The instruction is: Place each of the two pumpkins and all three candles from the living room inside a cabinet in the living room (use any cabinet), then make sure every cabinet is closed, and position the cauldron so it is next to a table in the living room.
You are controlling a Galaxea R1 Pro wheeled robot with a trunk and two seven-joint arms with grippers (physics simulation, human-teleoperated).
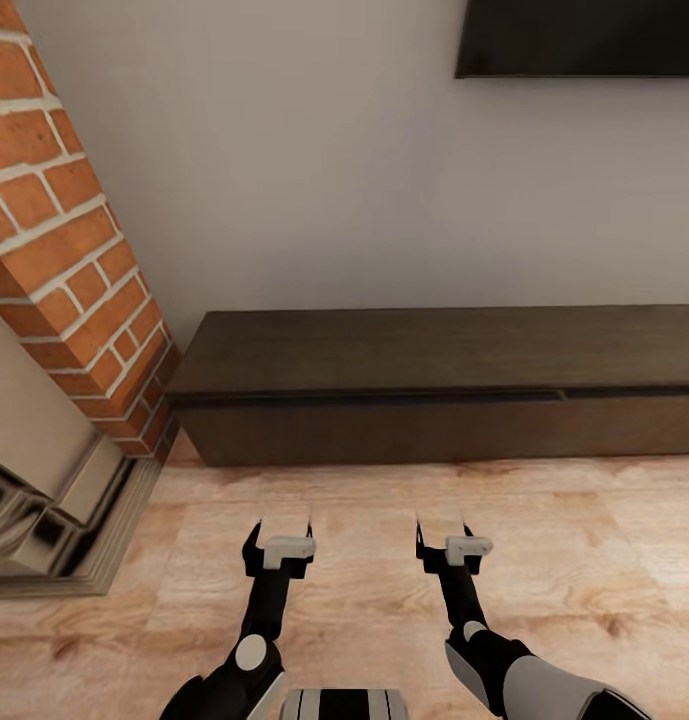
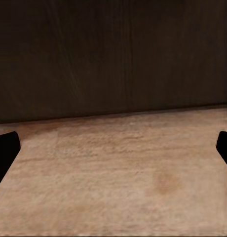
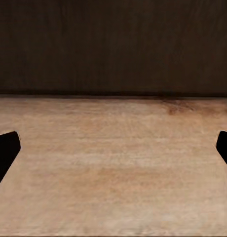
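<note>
The cabinet [image 1: 434, 390] is running off the head view's right edge, so its far end is staying unseen; its front [image 2: 113, 54] is filling the upper part of the left wrist view, its top going past the frame. A dark panel [image 1: 581, 37] on the wall is being cropped at the top and right. The brick fireplace [image 1: 64, 260] is being cut by the left edge

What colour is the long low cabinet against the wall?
Dark brown wood, the cabinet shows best in the head view.
</note>
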